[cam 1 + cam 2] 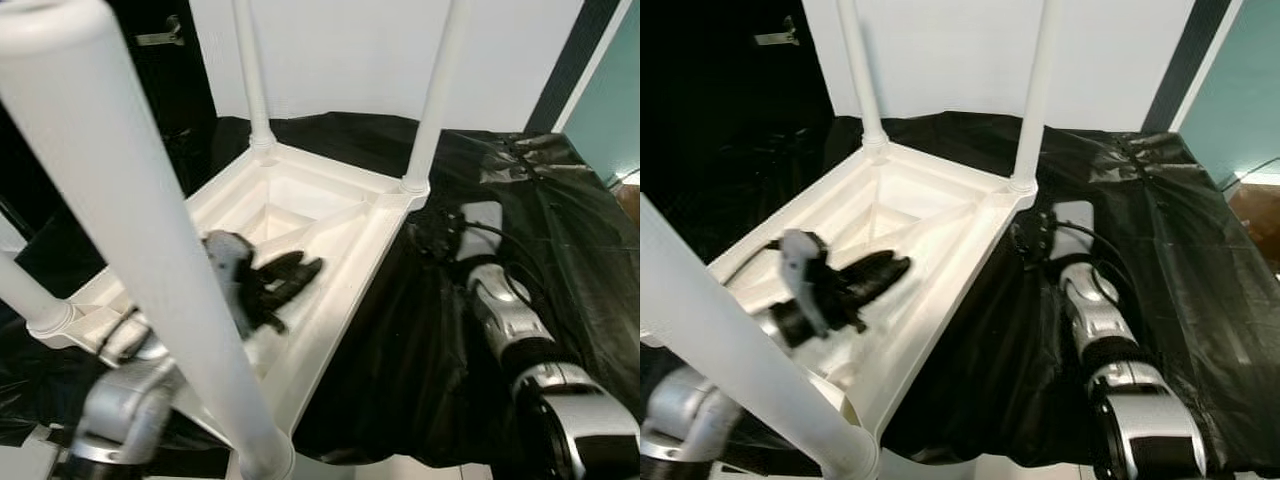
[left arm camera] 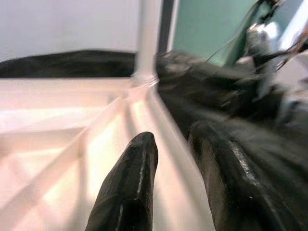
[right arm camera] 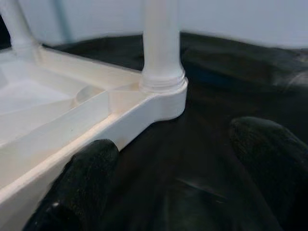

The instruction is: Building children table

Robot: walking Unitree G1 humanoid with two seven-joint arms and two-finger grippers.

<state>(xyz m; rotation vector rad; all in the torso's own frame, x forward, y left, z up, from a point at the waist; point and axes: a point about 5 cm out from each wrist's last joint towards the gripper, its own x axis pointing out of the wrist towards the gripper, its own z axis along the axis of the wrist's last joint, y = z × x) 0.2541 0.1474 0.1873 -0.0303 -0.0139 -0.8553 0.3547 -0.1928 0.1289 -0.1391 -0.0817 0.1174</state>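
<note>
White plastic children's table [image 1: 330, 215] is seen inverted on a black-sheeted worktop [image 1: 560, 250], all four legs [image 1: 435, 100] standing seated in its corner sockets. Left gripper [image 1: 290, 280] is held over the ribbed underside, fingers parted and empty; right gripper [image 1: 1035, 235], spread and empty, is placed beside the far right corner. Assembly is judged nearly complete; seating is to be checked next, then the table turned upright.

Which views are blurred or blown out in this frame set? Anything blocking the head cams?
Left wrist view: motion-blurred, table underside washed out pinkish-white. Right wrist view: left gripper's... no, own fingers soft, near leg socket fairly sharp. Left eye view: close, defocused table leg crosses the frame, partly hiding the left gripper. Right eye view: glare on the black sheet.
</note>
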